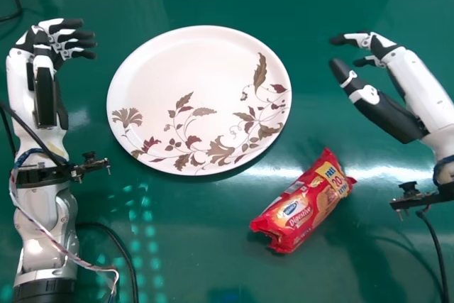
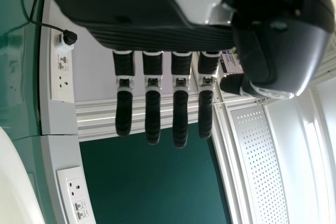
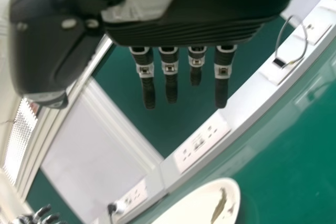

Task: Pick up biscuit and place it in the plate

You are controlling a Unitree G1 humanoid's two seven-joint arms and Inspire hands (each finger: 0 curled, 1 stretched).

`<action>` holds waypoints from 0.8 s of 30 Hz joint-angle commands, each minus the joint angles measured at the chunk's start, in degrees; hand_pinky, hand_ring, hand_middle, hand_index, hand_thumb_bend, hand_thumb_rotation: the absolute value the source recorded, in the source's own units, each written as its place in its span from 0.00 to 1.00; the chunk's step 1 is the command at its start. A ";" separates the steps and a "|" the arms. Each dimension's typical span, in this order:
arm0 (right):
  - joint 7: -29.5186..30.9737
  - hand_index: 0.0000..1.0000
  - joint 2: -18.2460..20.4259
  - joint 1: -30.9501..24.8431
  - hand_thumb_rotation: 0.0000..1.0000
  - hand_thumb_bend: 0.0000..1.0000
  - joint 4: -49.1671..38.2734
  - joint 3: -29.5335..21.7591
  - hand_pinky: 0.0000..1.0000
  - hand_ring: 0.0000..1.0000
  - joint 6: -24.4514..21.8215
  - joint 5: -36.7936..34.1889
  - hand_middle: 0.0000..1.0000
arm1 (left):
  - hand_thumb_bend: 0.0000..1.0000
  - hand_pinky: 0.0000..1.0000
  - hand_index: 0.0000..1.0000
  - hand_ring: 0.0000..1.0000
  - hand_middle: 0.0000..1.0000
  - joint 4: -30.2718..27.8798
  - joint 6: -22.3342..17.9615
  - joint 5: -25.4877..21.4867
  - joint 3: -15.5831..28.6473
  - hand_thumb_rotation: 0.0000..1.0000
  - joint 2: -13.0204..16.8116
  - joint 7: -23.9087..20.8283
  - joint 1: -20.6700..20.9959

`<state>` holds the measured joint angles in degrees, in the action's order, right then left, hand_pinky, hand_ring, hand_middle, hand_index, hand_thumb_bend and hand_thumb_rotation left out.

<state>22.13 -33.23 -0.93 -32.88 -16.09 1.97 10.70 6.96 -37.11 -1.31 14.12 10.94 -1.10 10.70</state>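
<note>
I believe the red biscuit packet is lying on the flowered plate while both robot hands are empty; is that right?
Not quite: the head view shows the red biscuit packet on the green table, beside the flowered plate. The left robot hand and right robot hand are indeed empty.

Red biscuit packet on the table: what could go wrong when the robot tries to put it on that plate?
The red biscuit packet lies slanted, so the open right hand might grip it off-centre. Its creased wrapper could slip or crush when squeezed. Carried low, it may catch the rim of the floral plate.
</note>
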 commanded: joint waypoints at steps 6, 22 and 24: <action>6.14 0.86 -6.04 0.70 0.41 0.99 1.81 -0.73 0.74 0.87 0.43 -3.04 0.91 | 0.08 0.45 0.62 0.53 0.57 0.66 0.19 -0.31 0.49 0.13 0.17 0.07 -1.89; 20.77 1.00 -19.64 4.15 0.41 1.00 1.42 0.20 0.85 0.95 -1.67 -5.94 0.96 | 0.09 0.46 0.63 0.54 0.57 0.93 0.13 -1.74 0.80 0.14 1.07 1.23 -2.35; 22.65 1.00 -22.14 4.97 0.46 1.00 1.71 0.42 0.84 0.96 -0.86 -5.17 0.97 | 0.08 0.46 0.63 0.54 0.57 1.03 0.26 -1.71 0.78 0.14 1.20 1.31 -2.32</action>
<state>43.34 -53.23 3.48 -30.78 -15.96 0.00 5.29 7.00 -36.91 -3.03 14.21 11.80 0.01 10.28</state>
